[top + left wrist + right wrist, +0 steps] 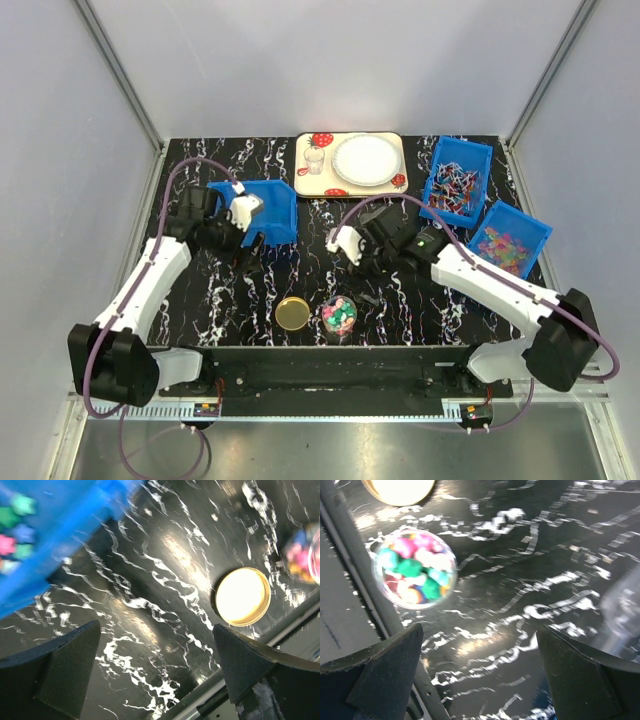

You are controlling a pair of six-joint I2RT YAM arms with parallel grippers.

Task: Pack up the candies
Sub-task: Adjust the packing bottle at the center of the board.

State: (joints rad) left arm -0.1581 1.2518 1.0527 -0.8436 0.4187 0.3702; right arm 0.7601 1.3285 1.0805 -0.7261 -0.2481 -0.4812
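Candies [415,569] in pink, green, white and yellow fill a small clear jar [338,316] near the table's front edge. Its gold lid [293,313] lies flat just left of it, off the jar. More candies [15,525] lie in a blue bin [272,205] at the left. My left gripper [250,250] hovers open in front of that bin, with only bare table between its fingers [65,665]. My right gripper [362,262] is open above the table behind the jar and holds nothing. The lid [243,596] also shows in the left wrist view.
A strawberry-patterned tray [312,178] with a white plate [365,160] sits at the back. Two blue bins stand at the right, one with stick-like sweets [456,185] and one with pastel sweets [508,242]. A blurred translucent object [625,610] shows at the right wrist view's edge.
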